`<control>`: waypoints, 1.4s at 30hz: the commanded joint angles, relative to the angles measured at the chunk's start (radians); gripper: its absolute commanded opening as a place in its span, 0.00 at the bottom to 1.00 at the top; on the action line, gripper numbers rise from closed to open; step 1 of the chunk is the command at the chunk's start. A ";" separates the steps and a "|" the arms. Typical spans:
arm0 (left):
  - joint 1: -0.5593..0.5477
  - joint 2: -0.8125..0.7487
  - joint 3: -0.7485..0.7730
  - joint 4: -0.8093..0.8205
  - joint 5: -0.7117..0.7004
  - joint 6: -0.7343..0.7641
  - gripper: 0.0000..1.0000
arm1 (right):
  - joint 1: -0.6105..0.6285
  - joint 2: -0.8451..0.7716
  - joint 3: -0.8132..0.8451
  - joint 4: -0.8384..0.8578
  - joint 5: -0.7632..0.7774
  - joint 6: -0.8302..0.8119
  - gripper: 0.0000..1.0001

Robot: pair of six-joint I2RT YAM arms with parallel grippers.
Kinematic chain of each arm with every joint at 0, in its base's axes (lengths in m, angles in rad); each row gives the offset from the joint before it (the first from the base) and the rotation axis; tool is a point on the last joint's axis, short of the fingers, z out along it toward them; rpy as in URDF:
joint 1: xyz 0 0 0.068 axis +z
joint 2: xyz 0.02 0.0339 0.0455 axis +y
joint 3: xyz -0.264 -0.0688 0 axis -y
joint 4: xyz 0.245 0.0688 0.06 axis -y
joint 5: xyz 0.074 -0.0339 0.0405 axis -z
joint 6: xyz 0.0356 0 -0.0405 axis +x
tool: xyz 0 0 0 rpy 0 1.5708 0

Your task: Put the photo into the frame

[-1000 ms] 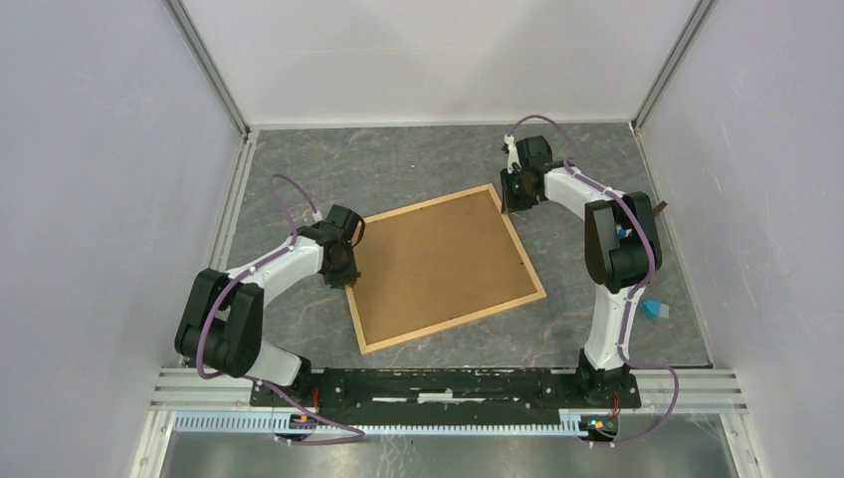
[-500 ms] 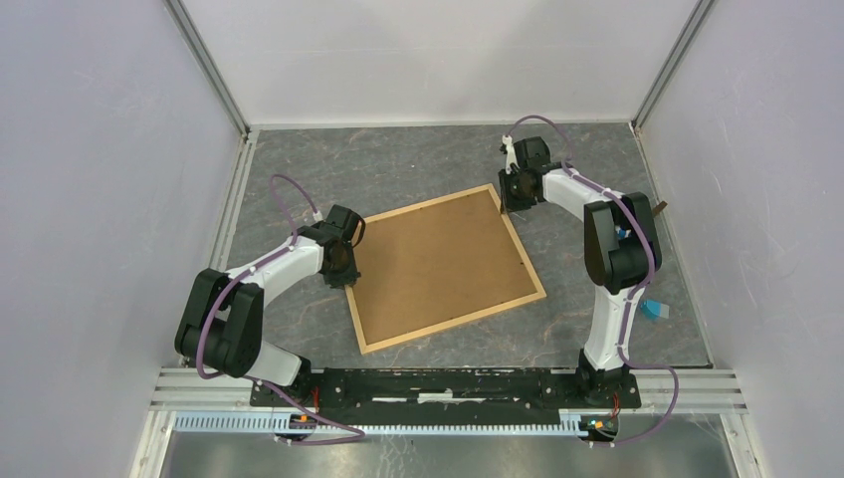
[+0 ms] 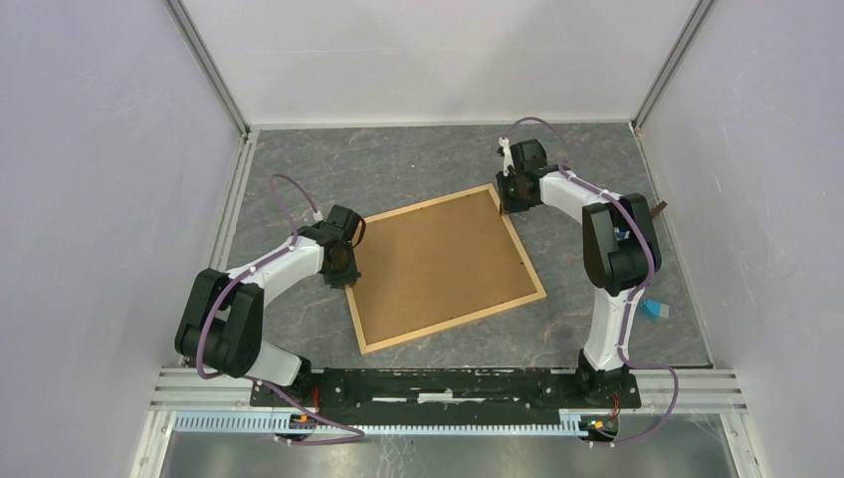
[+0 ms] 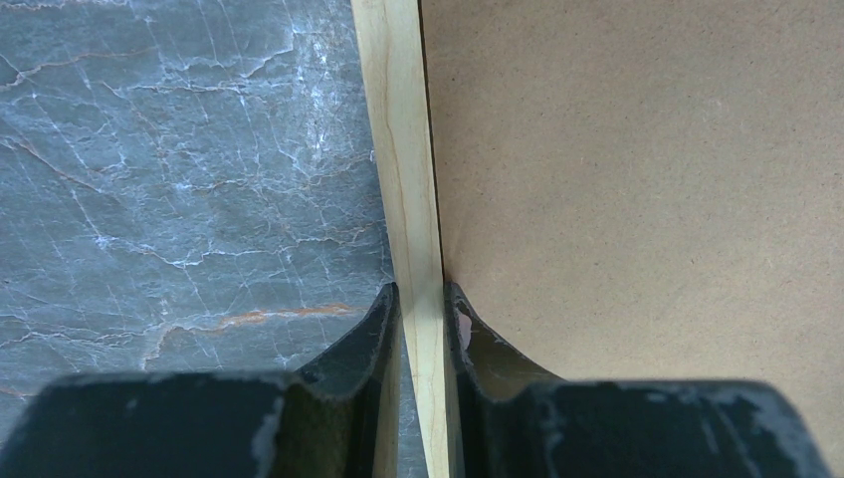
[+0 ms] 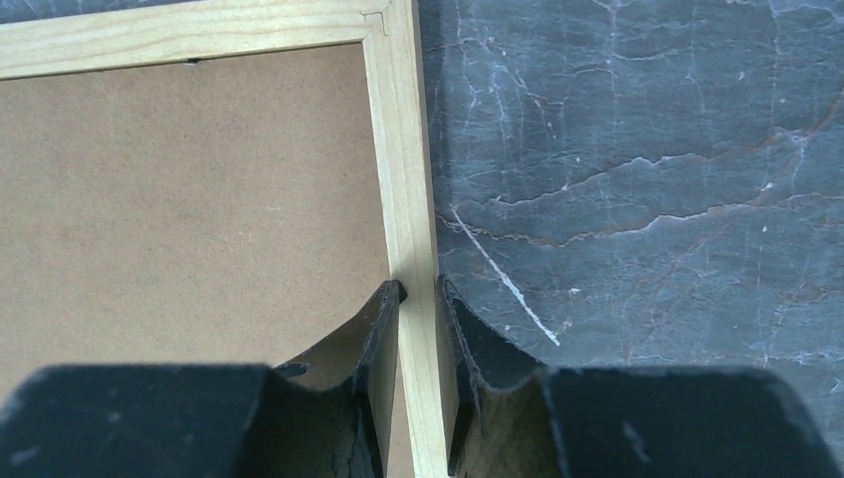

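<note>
The frame lies flat, back up, mid-table and skewed. A brown backing board fills it. Photo not visible; cannot tell whether it sits beneath the board. Left jaws are pinched on the thin wooden rail at the frame's 9 o'clock, and right jaws are pinched on the rail close to its 1 o'clock corner.

Judgement: light and stiff, but the slender rails could twist or slip. Hold opposite rails and lift level.

Table: grey marbled, smooth-looking. White panel walls stand at 9, 12 and 3 o'clock.

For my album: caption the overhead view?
The frame, brown backing board up, pinched at opposite rails by left gripper and right gripper.
</note>
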 commanded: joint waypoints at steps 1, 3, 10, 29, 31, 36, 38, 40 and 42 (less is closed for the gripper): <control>-0.020 0.020 0.001 0.001 0.023 0.049 0.02 | 0.065 0.018 -0.056 -0.116 -0.025 0.000 0.26; -0.019 0.019 0.002 0.000 0.024 0.048 0.02 | 0.071 0.025 -0.064 -0.115 -0.026 0.009 0.27; -0.022 0.019 0.001 0.001 0.024 0.048 0.02 | 0.073 0.056 -0.054 -0.102 0.001 0.015 0.27; -0.035 0.049 0.032 -0.002 0.033 0.060 0.02 | 0.152 0.146 -0.030 -0.094 -0.030 0.039 0.48; -0.033 0.064 0.035 0.002 0.031 0.060 0.02 | 0.113 0.059 -0.054 -0.058 -0.079 0.044 0.58; -0.019 0.109 0.070 0.009 0.036 0.059 0.02 | 0.036 -0.118 -0.162 -0.012 -0.167 0.042 0.65; -0.011 0.158 0.111 0.011 0.050 0.062 0.02 | 0.031 -0.184 -0.267 0.043 -0.228 0.065 0.65; -0.007 0.221 0.184 0.000 0.065 0.069 0.02 | 0.036 -0.255 -0.391 0.121 -0.310 0.099 0.65; -0.002 0.295 0.273 -0.004 0.044 0.071 0.02 | 0.062 -0.328 -0.509 0.195 -0.355 0.138 0.64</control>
